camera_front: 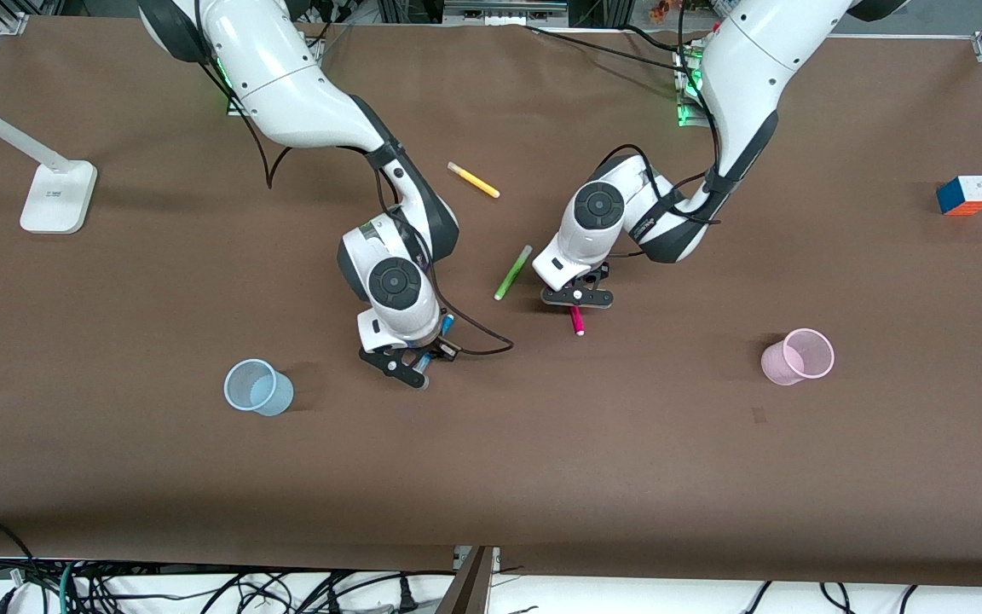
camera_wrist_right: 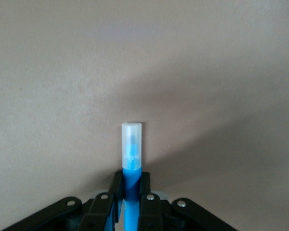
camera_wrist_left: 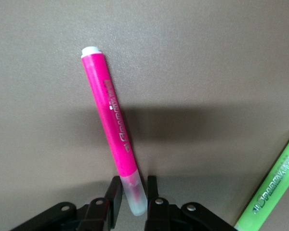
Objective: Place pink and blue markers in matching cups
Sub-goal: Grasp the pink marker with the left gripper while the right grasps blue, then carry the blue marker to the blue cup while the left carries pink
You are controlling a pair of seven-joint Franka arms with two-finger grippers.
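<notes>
The pink marker (camera_front: 577,321) lies flat on the brown table mid-table. In the left wrist view the pink marker (camera_wrist_left: 111,120) has its pale cap between the fingers. My left gripper (camera_front: 577,304) (camera_wrist_left: 134,192) is down at the table, open, its jaws close on either side of the cap with a small gap on one side. My right gripper (camera_front: 413,368) (camera_wrist_right: 131,185) is shut on the blue marker (camera_front: 447,323) (camera_wrist_right: 132,144), pale cap pointing down over bare table beside the blue cup (camera_front: 280,397). The pink cup (camera_front: 774,363) stands upright toward the left arm's end.
A lime-green pen (camera_front: 512,272) (camera_wrist_left: 272,192) lies close beside my left gripper. A yellow pen (camera_front: 473,180) lies farther from the front camera. A colour cube (camera_front: 965,195) sits at the left arm's end, a white lamp base (camera_front: 58,196) at the right arm's end.
</notes>
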